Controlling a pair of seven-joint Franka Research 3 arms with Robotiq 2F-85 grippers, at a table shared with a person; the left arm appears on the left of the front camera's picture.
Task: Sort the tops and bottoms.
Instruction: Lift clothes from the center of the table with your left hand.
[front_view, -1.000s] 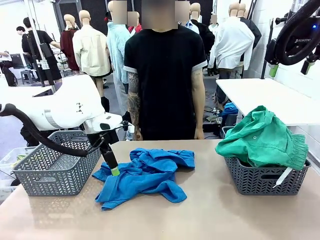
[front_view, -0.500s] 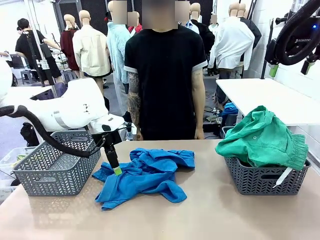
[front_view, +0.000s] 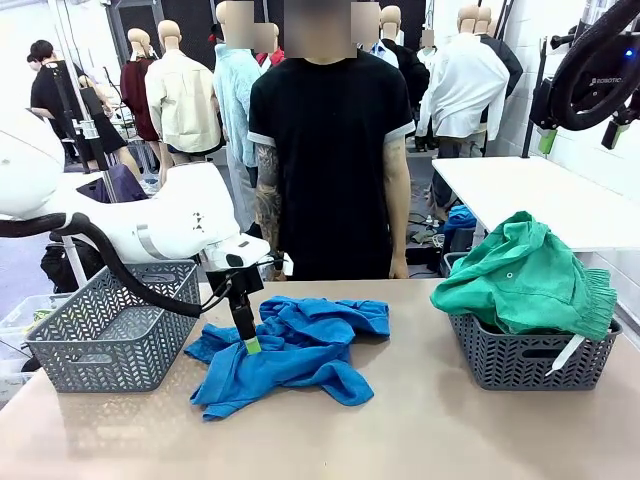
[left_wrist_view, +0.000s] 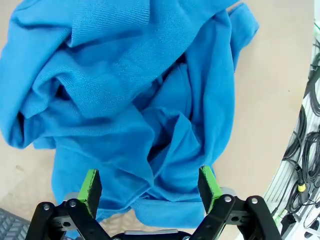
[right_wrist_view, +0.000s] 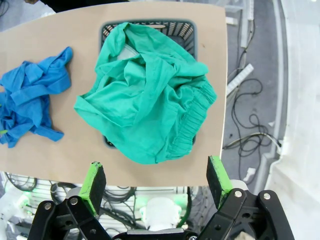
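Observation:
A heap of bright blue cloth garments (front_view: 295, 350) lies crumpled on the tan table, left of the middle. My left gripper (front_view: 247, 338) points down at the heap's left part. In the left wrist view its green-padded fingers (left_wrist_view: 90, 186) stand open just over the blue folds (left_wrist_view: 125, 100), with nothing between them. A sea-green garment (front_view: 522, 275) is piled over the dark basket (front_view: 530, 360) on the right, a white tag hanging from it. My right gripper (right_wrist_view: 155, 180) hangs open high above that green garment (right_wrist_view: 145, 100) and holds nothing.
An empty grey basket (front_view: 105, 340) stands at the table's left edge, beside my left arm. A person in a black shirt (front_view: 330, 140) stands at the far edge with arms down. Bare tabletop (front_view: 420, 420) lies in front of the heap.
My left arm has swung to the right, carrying its open gripper further over the blue heap. The garments, the baskets and the person have not moved.

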